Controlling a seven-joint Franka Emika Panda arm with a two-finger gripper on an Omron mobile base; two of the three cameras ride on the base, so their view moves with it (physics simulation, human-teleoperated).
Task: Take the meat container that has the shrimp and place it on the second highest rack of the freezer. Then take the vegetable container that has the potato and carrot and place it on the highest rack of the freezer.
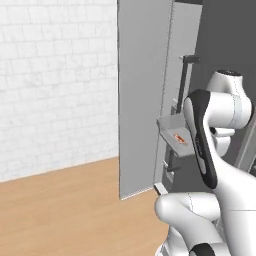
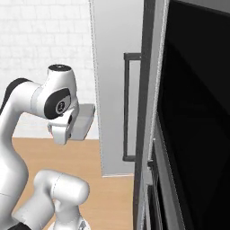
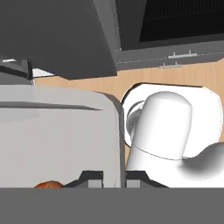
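Observation:
The meat container (image 1: 171,129), a shallow grey tray, hangs in the air at about mid-height of the freezer (image 1: 142,100). The small pink-red shrimp (image 1: 179,138) lies in it. In the hand view my gripper (image 3: 114,178) is shut on the rim of the tray (image 3: 57,135), and the shrimp (image 3: 48,184) peeks out at the bottom edge. From the right base view the tray (image 2: 84,117) sticks out beside my hand, just left of the freezer's grey panel (image 2: 117,81) and its dark bar handle (image 2: 127,108). The vegetable container, potato and carrot are out of view.
A black-fronted oven stack (image 2: 197,112) stands close on the right. A white brick wall (image 1: 55,85) and a wooden floor (image 1: 65,210) lie to the left. My own arm (image 1: 200,130) crosses in front of the tray.

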